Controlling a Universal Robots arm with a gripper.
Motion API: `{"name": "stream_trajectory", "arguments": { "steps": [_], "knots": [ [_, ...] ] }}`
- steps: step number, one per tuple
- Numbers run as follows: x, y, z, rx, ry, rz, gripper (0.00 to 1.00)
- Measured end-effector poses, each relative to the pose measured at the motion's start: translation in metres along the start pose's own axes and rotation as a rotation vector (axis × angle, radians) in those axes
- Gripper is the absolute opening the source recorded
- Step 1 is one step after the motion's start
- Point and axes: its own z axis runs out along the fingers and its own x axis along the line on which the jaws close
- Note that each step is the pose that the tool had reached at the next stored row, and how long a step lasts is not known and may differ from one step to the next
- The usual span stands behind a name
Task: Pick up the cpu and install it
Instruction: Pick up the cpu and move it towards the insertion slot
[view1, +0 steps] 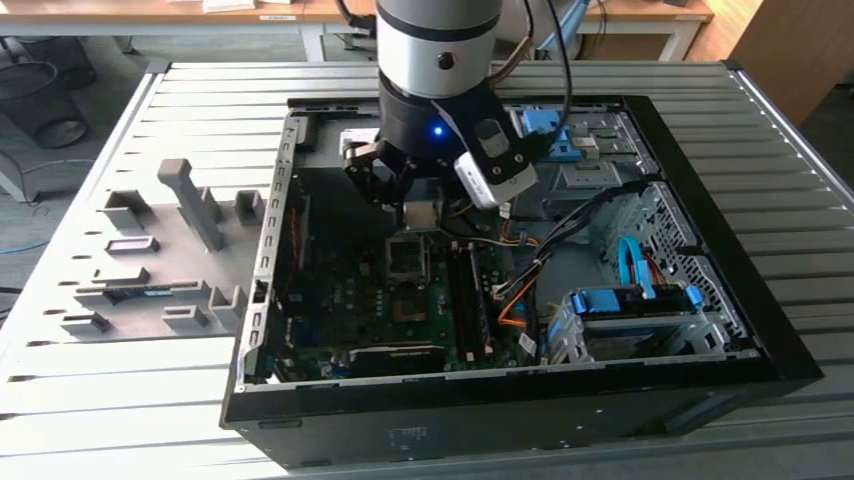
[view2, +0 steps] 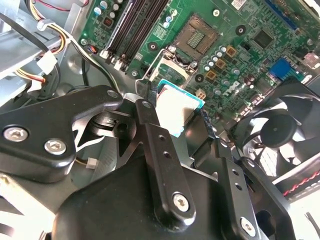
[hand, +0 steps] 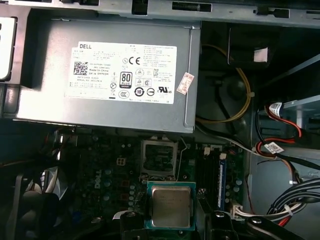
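Note:
The cpu (hand: 171, 206), a small square chip with a dull silvery face and a green rim, sits between the black fingers (hand: 131, 222) of my gripper (hand: 172, 220), which is shut on it. In the second wrist view the cpu (view2: 177, 107) is seen edge-on, clamped by the gripper (view2: 177, 119). In the exterior view the gripper (view1: 420, 215) hangs inside the open computer case (view1: 747, 330), holding the cpu (view1: 422, 212) a little above the motherboard. The open socket (hand: 159, 157) lies just beyond the chip, and is also seen as the socket (view1: 407, 256) and the socket (view2: 200, 37).
A large grey power supply with a white label (hand: 110, 75) is close behind the socket. Memory slots (view2: 132, 25) and cable bundles (hand: 280, 145) flank it, with a black fan (view2: 280, 130) nearby. Blue drive bays (view1: 627, 305) fill the case on the exterior view's right; a grey fixture tray (view1: 160, 250) lies outside on its left.

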Motion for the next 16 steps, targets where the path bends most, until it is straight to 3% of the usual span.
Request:
{"name": "stream_trajectory", "arguments": {
  "steps": [16],
  "knots": [
    [-0.005,-0.0075,0.0164,0.0,0.0001,0.0,0.47]
  ]
}}
